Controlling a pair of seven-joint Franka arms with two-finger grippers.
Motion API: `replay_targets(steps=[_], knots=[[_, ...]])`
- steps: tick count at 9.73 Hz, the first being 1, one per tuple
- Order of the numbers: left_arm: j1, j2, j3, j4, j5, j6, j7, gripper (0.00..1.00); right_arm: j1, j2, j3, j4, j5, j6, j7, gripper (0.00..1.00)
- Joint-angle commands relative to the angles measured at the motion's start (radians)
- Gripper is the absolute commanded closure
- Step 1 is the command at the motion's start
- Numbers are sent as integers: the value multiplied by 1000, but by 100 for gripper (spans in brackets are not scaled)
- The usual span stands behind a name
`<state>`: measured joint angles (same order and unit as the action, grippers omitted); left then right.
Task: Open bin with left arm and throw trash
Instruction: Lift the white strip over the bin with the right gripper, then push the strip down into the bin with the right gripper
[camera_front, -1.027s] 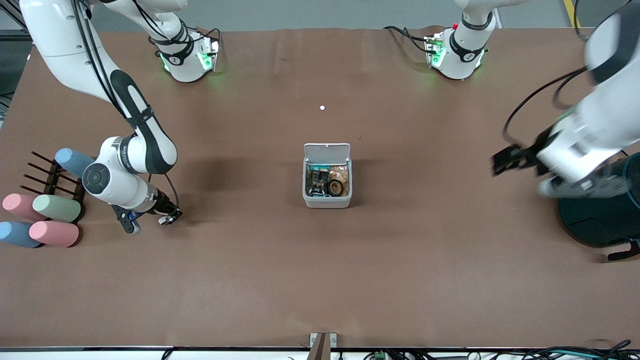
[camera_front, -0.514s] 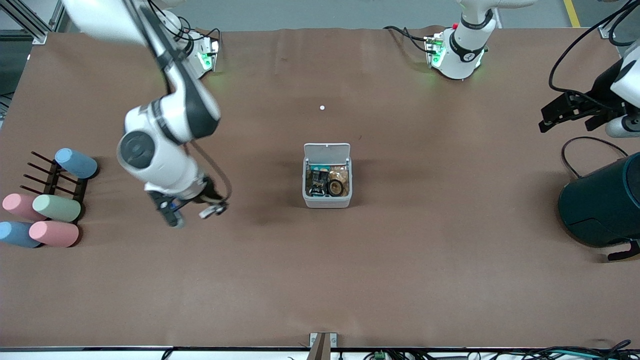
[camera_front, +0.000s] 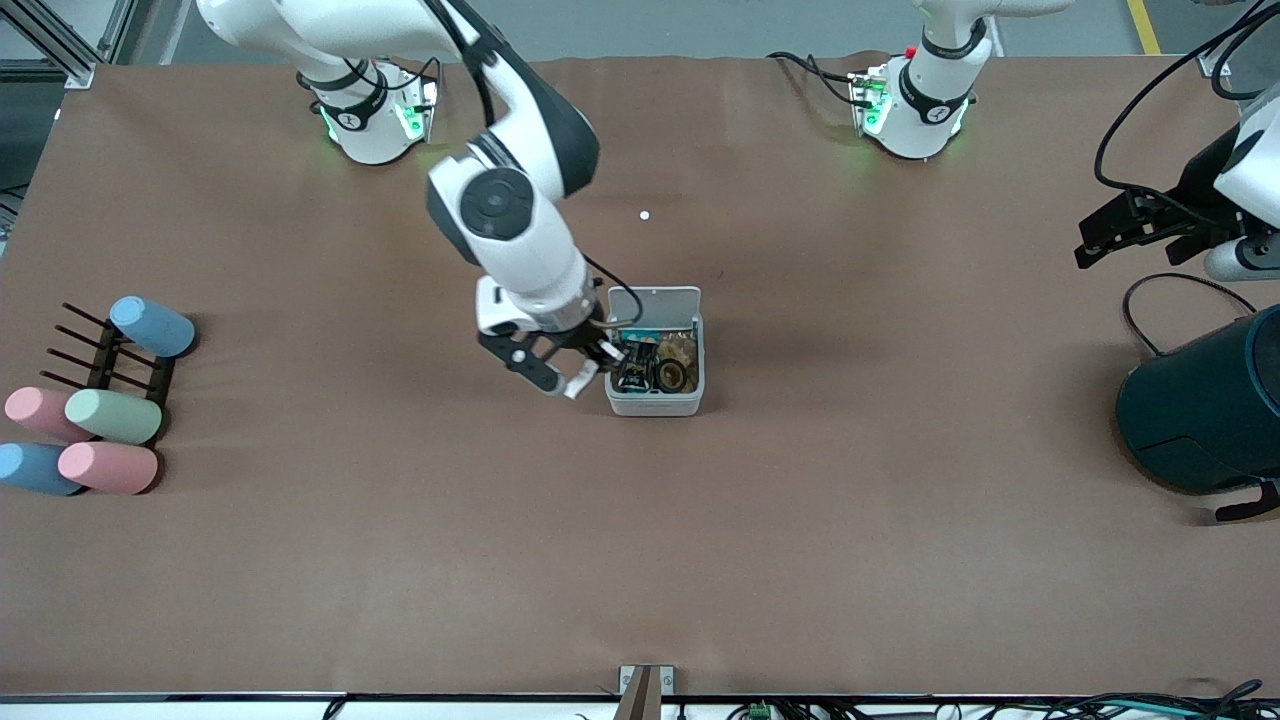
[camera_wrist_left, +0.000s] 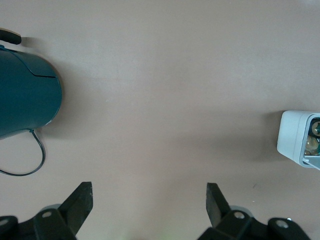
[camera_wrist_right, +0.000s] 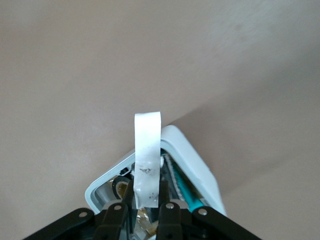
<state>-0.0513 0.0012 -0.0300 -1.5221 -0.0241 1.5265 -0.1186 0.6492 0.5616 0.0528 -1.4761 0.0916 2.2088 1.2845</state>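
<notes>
— Where's the bin (camera_front: 655, 375)?

— Mid-table (camera_front: 800, 560), well clear of every edge. Its lid (camera_front: 655, 303) stands open on the side toward the robots' bases. Inside lie a black packet (camera_front: 634, 364) and a tape ring (camera_front: 671, 376).

— And the right gripper (camera_front: 585, 375)?

— Over the bin's rim on the side toward the right arm's end of the table. Its jaws are clamped on a white strip (camera_wrist_right: 147, 159); the right wrist view shows the strip sticking out past the fingertips, over the bin's corner.

— The left gripper (camera_front: 1125, 228)?

— Up in the air near the table edge at the left arm's end, waiting. Its jaws stand wide apart, holding nothing. Just beside it, toward the front camera, is a dark teal cylinder (camera_front: 1205, 410).

— Anything else?

— Pastel cylinders (camera_front: 85, 430) by a dark rack (camera_front: 100, 355) at the right arm's edge of the table.
</notes>
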Motion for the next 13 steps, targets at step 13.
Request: replay_targets(steps=[13], knots=[[-2, -3, 1, 20, 6, -14, -1, 0, 126, 101, -2, 59, 10, 95, 24, 69]])
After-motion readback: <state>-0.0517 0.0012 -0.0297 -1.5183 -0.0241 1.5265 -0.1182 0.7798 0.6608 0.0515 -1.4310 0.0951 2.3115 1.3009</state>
